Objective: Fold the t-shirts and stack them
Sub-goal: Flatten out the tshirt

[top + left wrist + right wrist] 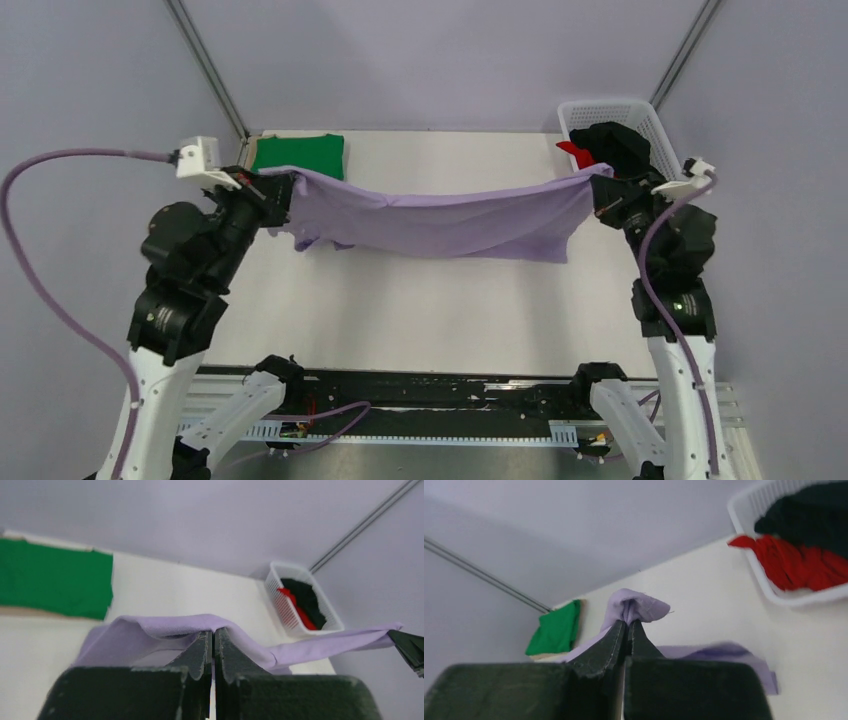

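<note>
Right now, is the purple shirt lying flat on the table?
No: the purple shirt hangs stretched between the left gripper and the right gripper, each shut on one end.

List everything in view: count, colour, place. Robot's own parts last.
lilac t-shirt: 1, lilac-purple, slung between both grippers over the table
green t-shirt: 1, bright green, folded, far left corner, on the tan board
tan board: 1, tan, under the green t-shirt
basket: 1, white lattice, far right corner
black t-shirt: 1, black, in the basket
red t-shirt: 1, red, in the basket
table: 1, white
left gripper: 1, dark, shut on the lilac t-shirt
right gripper: 1, dark, shut on the lilac t-shirt
</note>
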`<state>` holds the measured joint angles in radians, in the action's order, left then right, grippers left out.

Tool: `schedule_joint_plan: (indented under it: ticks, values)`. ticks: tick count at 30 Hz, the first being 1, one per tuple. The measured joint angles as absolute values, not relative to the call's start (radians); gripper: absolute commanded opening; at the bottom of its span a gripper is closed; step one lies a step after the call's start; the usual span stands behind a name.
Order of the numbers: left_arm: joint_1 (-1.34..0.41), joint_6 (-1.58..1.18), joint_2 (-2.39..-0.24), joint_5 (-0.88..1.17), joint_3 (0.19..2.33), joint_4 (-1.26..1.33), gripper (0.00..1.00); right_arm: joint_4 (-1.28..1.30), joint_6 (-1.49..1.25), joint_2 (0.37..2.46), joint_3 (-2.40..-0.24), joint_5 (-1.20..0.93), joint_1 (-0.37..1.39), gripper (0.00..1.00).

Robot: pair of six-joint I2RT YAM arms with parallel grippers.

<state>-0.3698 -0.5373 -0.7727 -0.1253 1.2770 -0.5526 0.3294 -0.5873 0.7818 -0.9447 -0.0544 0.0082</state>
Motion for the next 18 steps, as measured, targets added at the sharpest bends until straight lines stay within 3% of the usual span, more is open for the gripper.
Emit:
schedule_joint_plan:
  ticks: [9, 18]
  values:
    - [-0.370, -0.423, -0.742, -0.058, 1.708, -0.548, 0.00, 0.335, -0.530, 0.550, -1.280, -0.176, 0.008, 0.00]
    - [-0.370, -0.339, -0.792, 0.050, 2.043, -0.569, 0.00, 0.363, -0.484, 0.536, -1.470, -0.248, 0.008, 0.00]
